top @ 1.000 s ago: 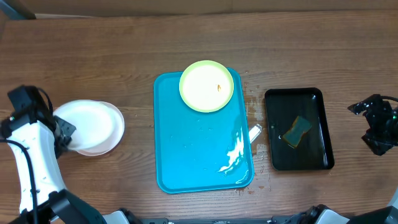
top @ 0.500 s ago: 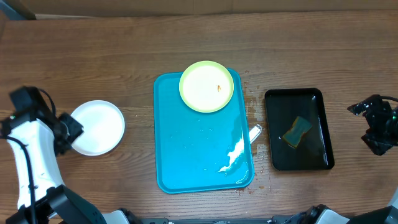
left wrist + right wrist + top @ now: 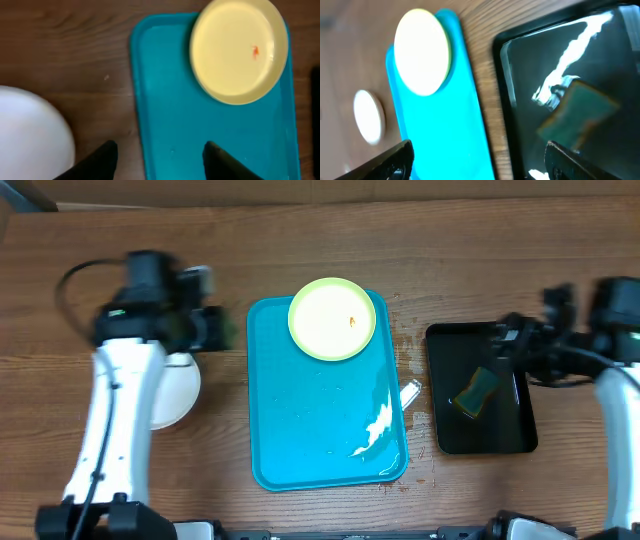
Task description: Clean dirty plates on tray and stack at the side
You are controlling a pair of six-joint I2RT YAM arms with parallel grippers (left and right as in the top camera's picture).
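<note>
Left pincer [image 3: 160,146] wide, empty; yellow-green plate [image 3: 239,50] ahead of it on blue tray [image 3: 165,115]. Right pincer [image 3: 480,146] wide, empty; sponge [image 3: 577,115] ahead-right.

I'm looking down on a brown wood-grain counter [image 3: 300,240] that fills the overhead view. Three larger things rest directly on it. The blue tray [image 3: 320,430] lies in the middle. A white plate [image 3: 178,392] sits near the tray's left side without touching it. It is partly covered from above, so I cannot tell whether more plates are stacked there. A smaller black tray [image 3: 505,438] lies to the right, apart from the blue one. Between the two trays the wood carries wet specks [image 3: 405,345] and a small white scrap [image 3: 410,392], just beside the blue tray's right rim.
</note>
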